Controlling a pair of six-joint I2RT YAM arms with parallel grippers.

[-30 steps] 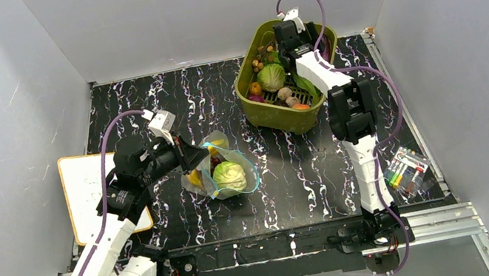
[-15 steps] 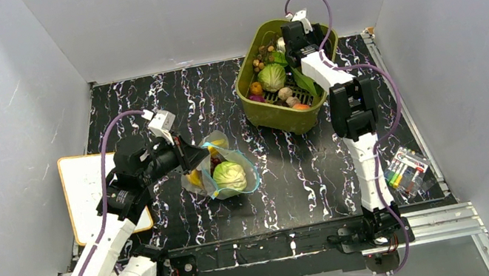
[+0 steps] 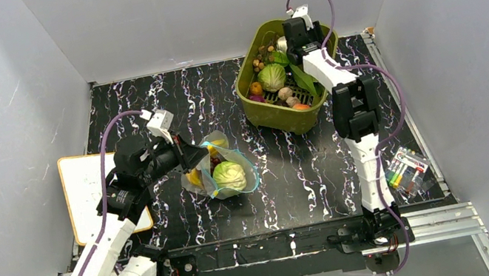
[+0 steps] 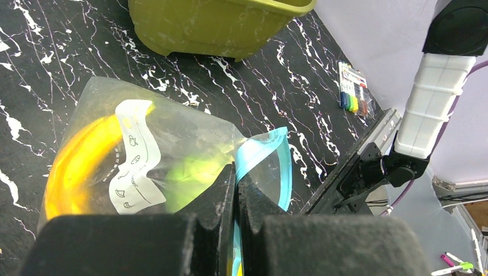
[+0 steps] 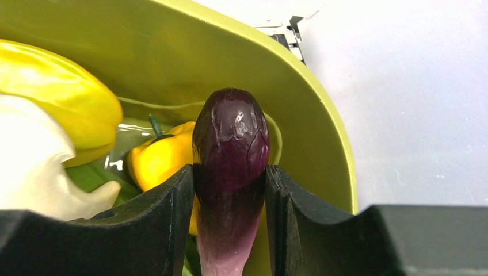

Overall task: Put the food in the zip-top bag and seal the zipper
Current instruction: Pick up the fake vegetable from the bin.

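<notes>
A: Why's our L pincer (image 4: 233,190) clamped on the zip-top bag (image 4: 172,129)?
B: We pinch its rim by the zipper (image 4: 260,150) so the mouth gapes beside the fingers; banana (image 4: 72,164) + cabbage (image 4: 193,172) sit inside.
A: R pincer (image 5: 230,198)?
B: Closed round an eggplant (image 5: 230,138), both pads touching, down in the tub (image 5: 288,103). We reckon it's next for the bag.
A: Hidden?
B: Eggplant's lower end's cut off under the pads; can't tell if it's lifted.
</notes>
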